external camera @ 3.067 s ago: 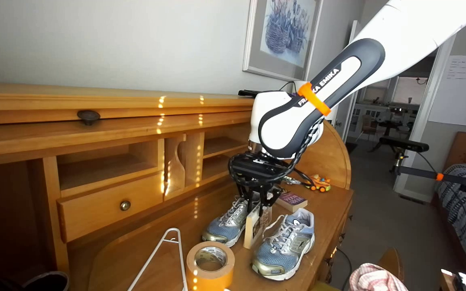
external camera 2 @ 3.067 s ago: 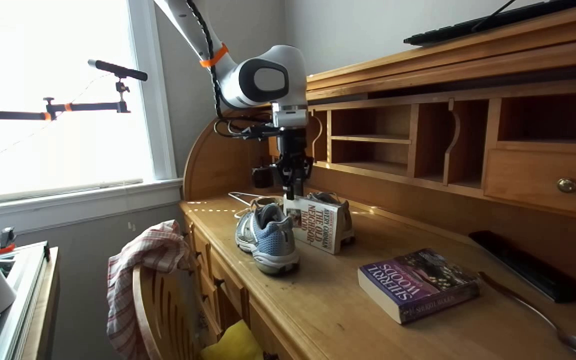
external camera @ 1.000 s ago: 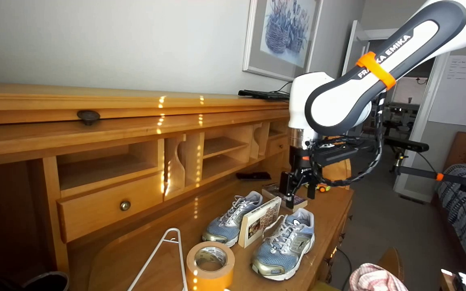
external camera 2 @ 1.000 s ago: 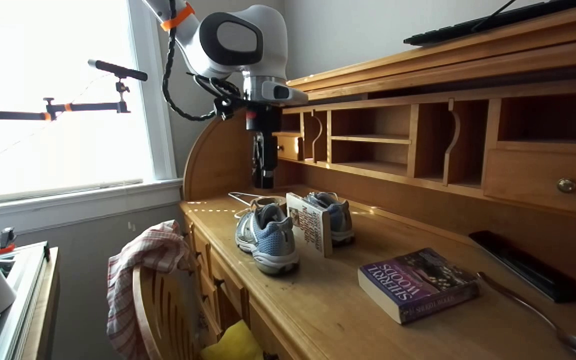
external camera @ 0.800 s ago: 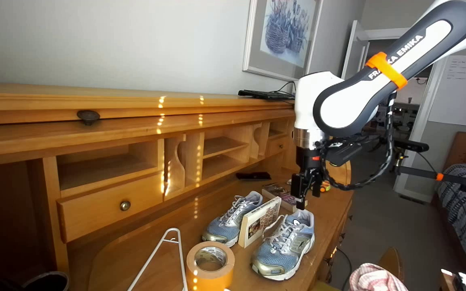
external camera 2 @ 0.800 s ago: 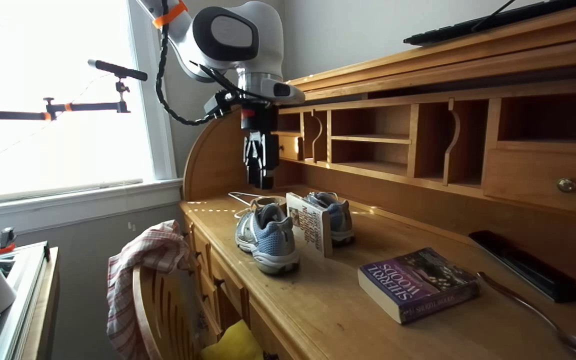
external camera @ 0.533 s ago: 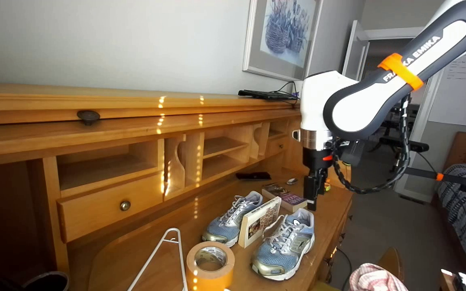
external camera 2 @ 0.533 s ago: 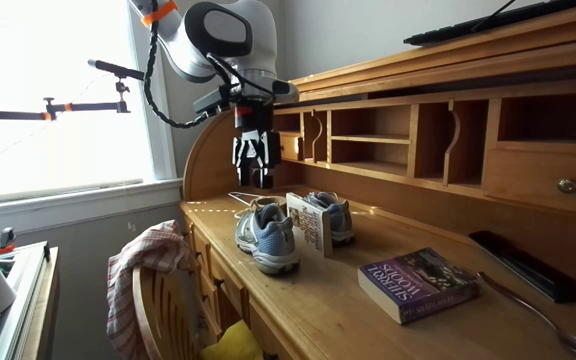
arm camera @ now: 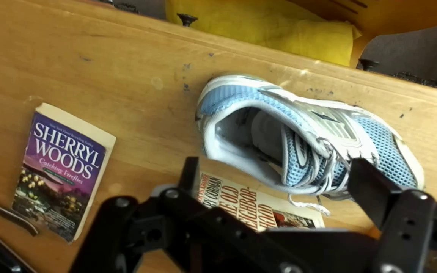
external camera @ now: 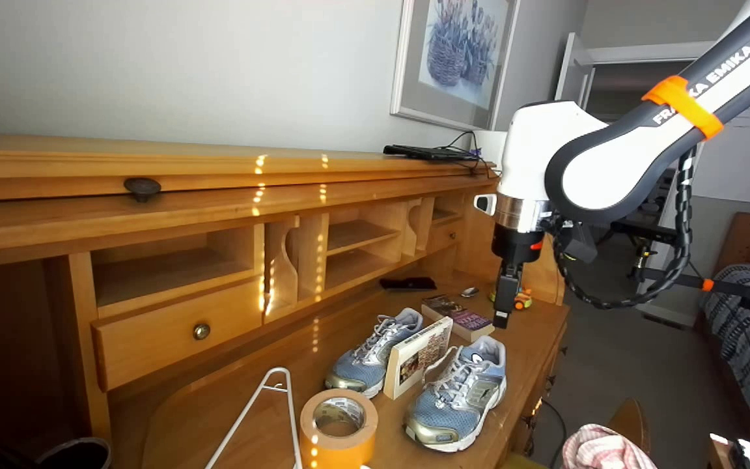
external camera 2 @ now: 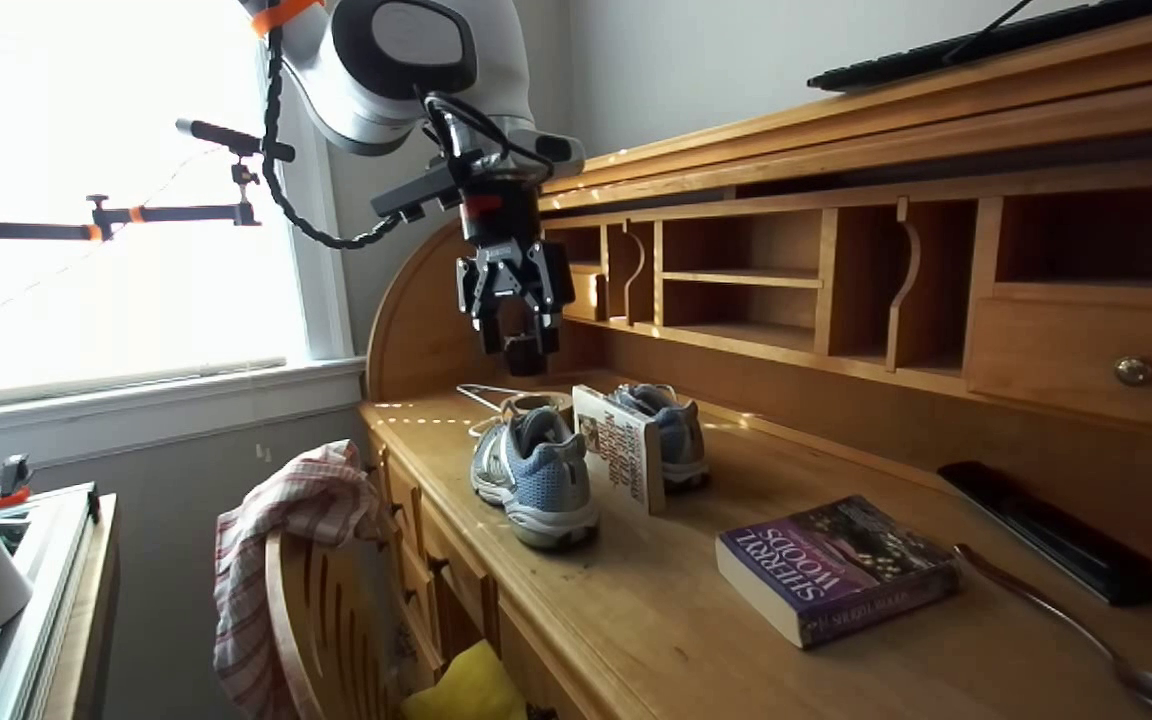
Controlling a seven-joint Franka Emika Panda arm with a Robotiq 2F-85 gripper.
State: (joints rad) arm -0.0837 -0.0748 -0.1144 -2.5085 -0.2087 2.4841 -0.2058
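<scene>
My gripper (external camera 2: 519, 343) hangs open in the air above the desk, nothing between its fingers. In the wrist view its black fingers (arm camera: 374, 189) stand wide apart. Below them are a blue and silver running shoe (arm camera: 385, 148) and a white paperback (arm camera: 237, 197), whose lower part the gripper hides. In both exterior views this paperback (external camera: 419, 358) stands upright on its edge between the near shoe (external camera: 456, 397) and the other shoe (external camera: 375, 355). A purple paperback (external camera 2: 836, 565) lies flat on the desk, apart from the gripper.
An orange tape roll (external camera: 339, 433) and a white hanger (external camera: 251, 410) lie near the shoes. A dark case (external camera 2: 1051, 530) and a spoon (external camera 2: 1046, 610) lie beyond the purple book. Desk cubbyholes (external camera 2: 741, 280) line the back. A chair (external camera 2: 326, 610) with a checked cloth stands in front.
The gripper was down at the white paperback; it has since risen away from it and the wrist has turned. The paperback now stands free, slightly shifted. The shoes have not moved.
</scene>
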